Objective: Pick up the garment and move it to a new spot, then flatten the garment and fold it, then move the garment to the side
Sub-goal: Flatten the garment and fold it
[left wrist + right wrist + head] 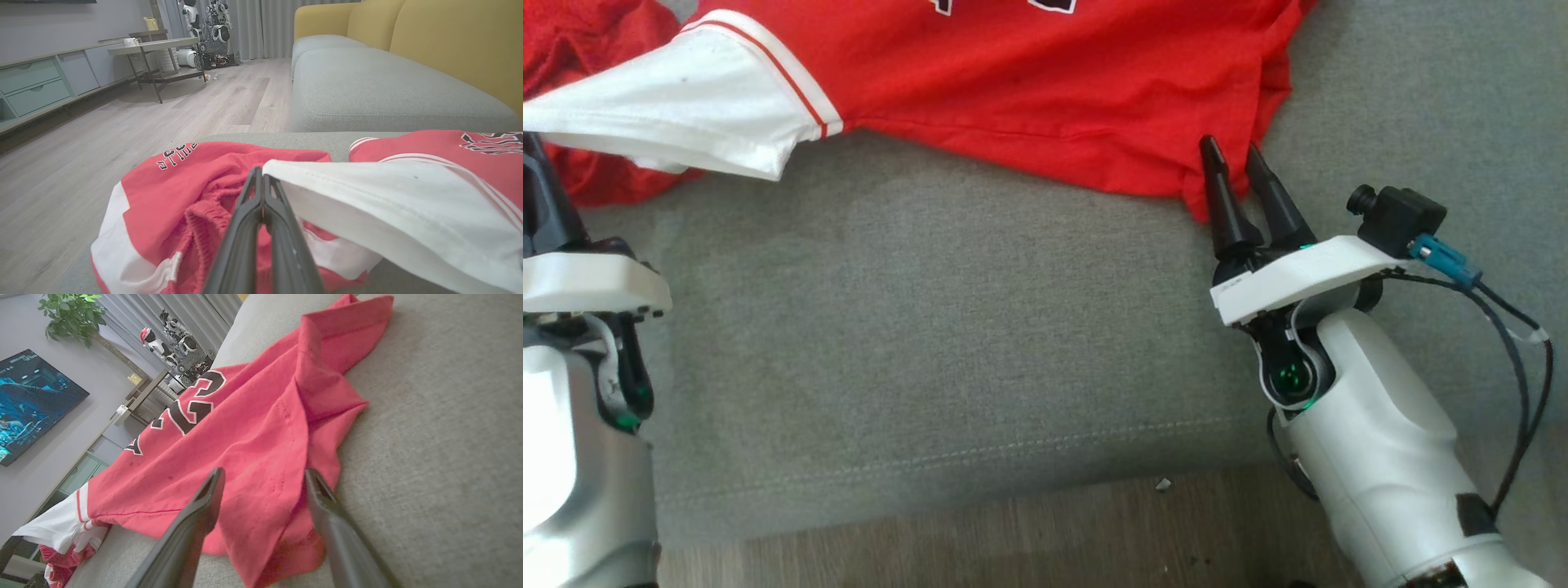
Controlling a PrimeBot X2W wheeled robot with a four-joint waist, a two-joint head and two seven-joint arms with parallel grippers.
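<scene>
**Flattening step.** The red jersey [1045, 82] is lying on the grey sofa cushion [931, 327], spreading ahead of both grippers. The left gripper [261, 179] is clenching, apparently pinching the white sleeve [367, 196] at its tips. The right gripper [263, 486] is hanging released, its fingers straddling the jersey's lower corner. For a clean result it should be closing low on that hem, catching both layers, then drawing away from the left gripper under even tension.
</scene>
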